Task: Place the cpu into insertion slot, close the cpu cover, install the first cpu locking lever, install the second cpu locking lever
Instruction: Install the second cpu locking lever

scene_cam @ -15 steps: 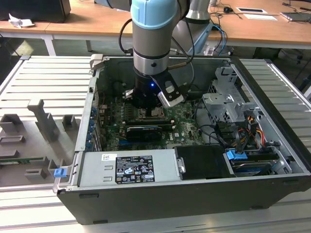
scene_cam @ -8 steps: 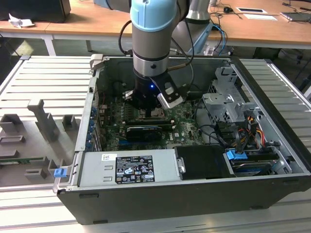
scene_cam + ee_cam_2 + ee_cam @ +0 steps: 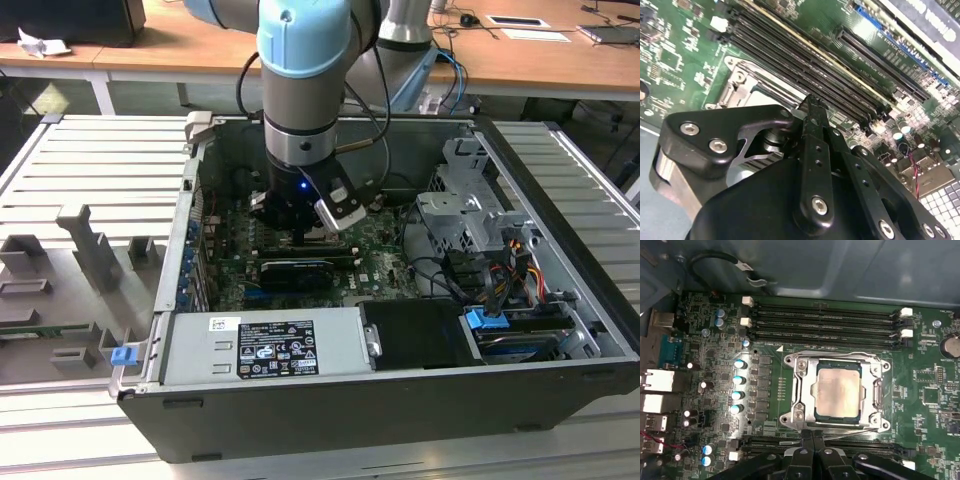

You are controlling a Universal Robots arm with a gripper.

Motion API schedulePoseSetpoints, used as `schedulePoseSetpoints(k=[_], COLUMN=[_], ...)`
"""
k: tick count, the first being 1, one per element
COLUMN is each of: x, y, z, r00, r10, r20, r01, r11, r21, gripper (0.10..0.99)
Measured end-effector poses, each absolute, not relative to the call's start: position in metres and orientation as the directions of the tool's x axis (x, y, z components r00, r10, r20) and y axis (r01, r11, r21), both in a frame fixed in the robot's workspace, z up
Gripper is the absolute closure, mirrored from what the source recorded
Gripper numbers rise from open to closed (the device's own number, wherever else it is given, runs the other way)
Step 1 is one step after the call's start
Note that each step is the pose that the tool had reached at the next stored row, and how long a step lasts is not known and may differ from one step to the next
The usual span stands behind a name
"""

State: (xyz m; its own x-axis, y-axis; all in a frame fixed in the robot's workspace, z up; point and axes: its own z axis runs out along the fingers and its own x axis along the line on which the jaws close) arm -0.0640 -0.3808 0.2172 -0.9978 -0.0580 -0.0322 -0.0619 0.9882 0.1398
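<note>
Chip [image 3: 836,392] sits flat in the socket [image 3: 836,393], cover [image 3: 810,390] closed over it, mid-board in the first wrist view. My gripper [image 3: 812,437] is pinched together, holding nothing, at the socket's edge by a thin lever wire [image 3: 840,436] (stiff, springy; take its end). Chip looks fragile.

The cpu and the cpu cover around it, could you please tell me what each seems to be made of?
The cpu shows a pale silvery-beige face with a soft, dull sheen, which suggests brushed or matte metal. The cpu cover is a thin silver-grey frame lying flat around the chip, brighter and more reflective along its edges, so probably stamped steel or similar sheet metal, though the exact alloy cannot be told by look.
</note>
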Motion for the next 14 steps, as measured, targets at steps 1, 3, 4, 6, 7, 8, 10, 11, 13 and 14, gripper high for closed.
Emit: schedulePoseSetpoints(k=[1, 3, 4, 6, 7, 8, 10, 11, 13, 14], x=[-0.065, -0.067, -0.068, -0.07, -0.071, -0.071, -0.073, -0.074, -0.075, -0.077], y=[-0.381, -0.382, -0.382, -0.385, -0.386, -0.387, -0.391, -0.394, -0.397, -0.399], z=[0.216, 0.213, 0.213, 0.212, 0.212, 0.212, 0.211, 0.211, 0.211, 0.211], r00=[-0.998, -0.998, -0.998, -0.998, -0.998, -0.998, -0.998, -0.998, -0.998, -0.998], r10=[-0.059, -0.058, -0.058, -0.057, -0.057, -0.057, -0.056, -0.056, -0.055, -0.055], r20=[-0.033, -0.034, -0.034, -0.035, -0.035, -0.036, -0.037, -0.037, -0.038, -0.039], r01=[-0.063, -0.063, -0.063, -0.063, -0.063, -0.063, -0.063, -0.063, -0.063, -0.063], r11=[0.987, 0.984, 0.983, 0.98, 0.979, 0.978, 0.975, 0.972, 0.968, 0.966], r21=[0.145, 0.166, 0.171, 0.187, 0.192, 0.198, 0.213, 0.226, 0.242, 0.25], gripper=[0.98, 0.98, 0.98, 0.98, 0.98, 0.98, 0.98, 0.98, 0.98, 0.98])
